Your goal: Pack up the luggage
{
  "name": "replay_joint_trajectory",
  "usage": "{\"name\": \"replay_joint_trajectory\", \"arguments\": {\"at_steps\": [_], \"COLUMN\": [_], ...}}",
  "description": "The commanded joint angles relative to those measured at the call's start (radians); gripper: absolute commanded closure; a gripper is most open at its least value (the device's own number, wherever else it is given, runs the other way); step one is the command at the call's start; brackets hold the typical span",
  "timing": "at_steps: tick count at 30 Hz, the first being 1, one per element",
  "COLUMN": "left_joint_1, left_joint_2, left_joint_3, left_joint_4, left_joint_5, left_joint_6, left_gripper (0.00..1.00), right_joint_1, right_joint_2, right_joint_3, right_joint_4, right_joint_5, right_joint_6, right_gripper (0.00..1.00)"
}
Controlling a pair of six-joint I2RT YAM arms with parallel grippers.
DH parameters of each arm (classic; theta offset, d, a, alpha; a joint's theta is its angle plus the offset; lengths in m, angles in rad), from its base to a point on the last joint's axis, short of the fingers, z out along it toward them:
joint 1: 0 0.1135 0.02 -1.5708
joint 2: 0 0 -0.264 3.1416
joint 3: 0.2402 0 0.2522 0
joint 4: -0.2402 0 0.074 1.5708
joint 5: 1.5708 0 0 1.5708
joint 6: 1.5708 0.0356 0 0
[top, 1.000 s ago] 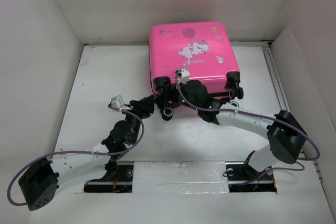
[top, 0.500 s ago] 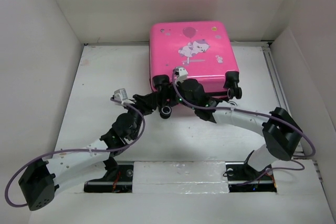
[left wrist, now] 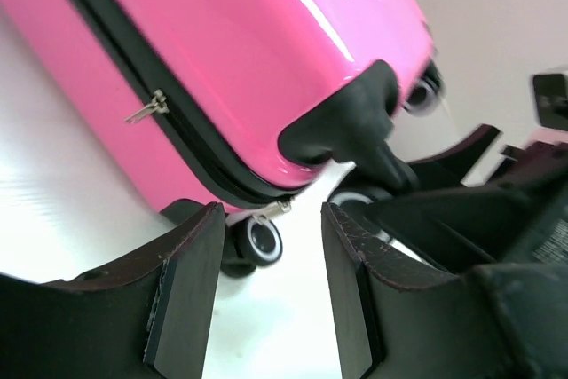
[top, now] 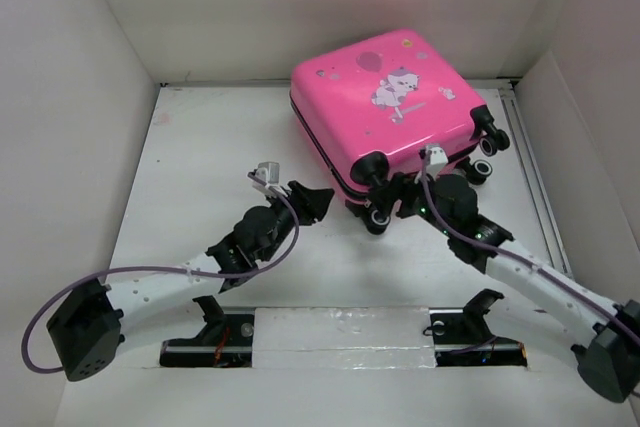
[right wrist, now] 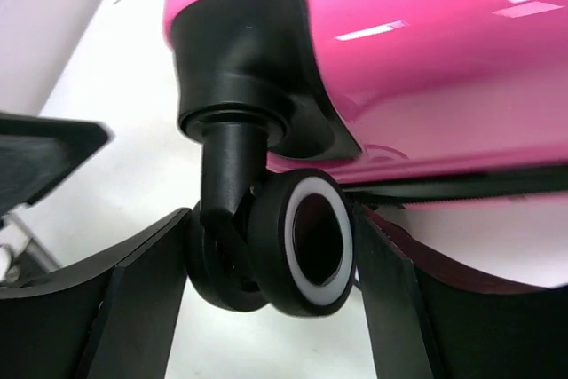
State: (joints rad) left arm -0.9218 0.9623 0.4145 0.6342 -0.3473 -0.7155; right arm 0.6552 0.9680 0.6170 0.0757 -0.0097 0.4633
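Note:
The luggage [top: 385, 102] is a closed bright-pink suitcase with a cartoon print. It lies flat and skewed at the back right of the table. My right gripper [top: 398, 203] is shut on its near-left black wheel [top: 378, 219]. In the right wrist view the wheel [right wrist: 297, 241] sits clamped between the two fingers of my right gripper [right wrist: 271, 264]. My left gripper [top: 316, 199] is open and empty, just left of that corner, apart from the shell. In the left wrist view the pink shell [left wrist: 231, 59], its zipper pull [left wrist: 146, 108] and a wheel [left wrist: 264, 239] lie beyond my left gripper [left wrist: 266, 295].
White walls [top: 80, 97] enclose the table on the left, back and right. The suitcase's far wheels [top: 488, 145] are near the right wall. A silver-taped strip [top: 340, 332] runs between the arm bases at the near edge.
The suitcase has swung and shifted to the right, its wheel end now facing front right. My right gripper moved right with the wheel. My left gripper moved right and forward.

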Motion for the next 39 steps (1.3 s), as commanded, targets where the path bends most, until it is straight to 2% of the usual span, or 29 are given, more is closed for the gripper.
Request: {"name": "replay_joint_trajectory", "arguments": {"at_steps": [1,2,4,5,10,12,13,14,15,16,17,19,21,22,23,24,26,27,28,30,31,34,36,37,39], "left_joint_1": [-0.041,-0.042,-0.042,-0.042,-0.042,-0.042,-0.042,-0.042,-0.042,-0.051,-0.051,-0.051,-0.051,-0.051,-0.051,-0.051,-0.051,-0.051,-0.051,-0.051,-0.051,-0.051,-0.051,-0.051,-0.051], "left_joint_2": [0.012,0.029,0.059,0.072,0.147,0.193,0.206,0.22,0.246,0.257,0.266,0.3,0.328,0.348,0.348,0.36,0.369,0.369,0.381,0.381,0.391,0.391,0.391,0.391,0.401], "left_joint_3": [0.067,0.081,0.095,0.11,0.187,0.213,0.24,0.254,0.285,0.285,0.314,0.352,0.417,0.429,0.438,0.438,0.448,0.458,0.458,0.469,0.469,0.469,0.469,0.469,0.469], "left_joint_4": [0.042,0.051,0.062,0.062,0.071,0.071,0.071,0.071,0.05,0.05,0.03,-0.011,-0.097,-0.117,-0.139,-0.139,-0.148,-0.16,-0.174,-0.174,-0.174,-0.174,-0.183,-0.183,-0.195], "left_joint_5": [0.076,0.099,0.154,0.171,0.258,0.306,0.32,0.332,0.359,0.36,0.36,0.389,0.401,0.401,0.401,0.401,0.401,0.401,0.401,0.41,0.424,0.424,0.424,0.424,0.415], "left_joint_6": [0.022,0.022,0.022,0.022,0.051,0.051,0.06,0.06,0.07,0.07,0.07,0.08,0.09,0.1,0.1,0.1,0.1,0.1,0.1,0.1,0.1,0.11,0.11,0.11,0.11], "left_gripper": [0.57,0.57,0.57,0.57,0.58,0.58,0.58,0.57,0.55,0.55,0.52,0.5,0.5,0.5,0.5,0.5,0.51,0.51,0.52,0.53,0.53,0.55,0.55,0.56,0.57], "right_joint_1": [-0.054,-0.054,-0.066,-0.066,-0.066,-0.066,-0.066,-0.066,-0.066,-0.066,-0.057,-0.045,-0.028,-0.016,-0.016,0.001,0.037,0.049,0.06,0.093,0.093,0.118,0.147,0.156,0.187], "right_joint_2": [-0.135,-0.164,-0.25,-0.279,-0.545,-0.618,-0.67,-0.683,-0.683,-0.683,-0.626,-0.544,-0.384,-0.329,-0.275,-0.167,-0.06,0.046,0.101,0.205,0.306,0.484,0.564,0.602,0.632], "right_joint_3": [-0.037,-0.046,-0.057,-0.068,-0.147,-0.219,-0.259,-0.307,-0.392,-0.436,-0.474,-0.517,-0.528,-0.516,-0.516,-0.516,-0.526,-0.527,-0.527,-0.527,-0.527,-0.527,-0.537,-0.537,-0.511], "right_joint_4": [-0.085,-0.1,-0.14,-0.152,-0.202,-0.191,-0.159,-0.045,0.093,0.095,0.257,0.378,0.535,0.576,0.634,0.773,0.91,0.974,1.083,1.191,1.304,1.482,1.68,1.74,1.711], "right_joint_5": [0.056,0.056,0.024,0.024,0.089,0.109,0.109,0.109,0.081,0.064,0.05,0.05,0.077,0.106,0.106,0.12,0.18,0.204,0.227,0.298,0.316,0.344,0.385,0.414,0.479], "right_joint_6": [-0.018,-0.018,-0.018,-0.018,0.015,0.047,0.078,0.102,0.145,0.146,0.173,0.173,0.144,0.132,0.117,0.104,0.083,0.06,0.045,0.017,-0.001,-0.022,-0.06,-0.069,-0.084], "right_gripper": [0.55,0.3,0.17,0.13,0.13,0.2,0.38,0.52,0.78,0.85,0.89,0.95,0.95,0.91,0.79,0.74,0.68,0.66,0.66,0.66,0.66,0.64,0.61,0.58,0.58]}}
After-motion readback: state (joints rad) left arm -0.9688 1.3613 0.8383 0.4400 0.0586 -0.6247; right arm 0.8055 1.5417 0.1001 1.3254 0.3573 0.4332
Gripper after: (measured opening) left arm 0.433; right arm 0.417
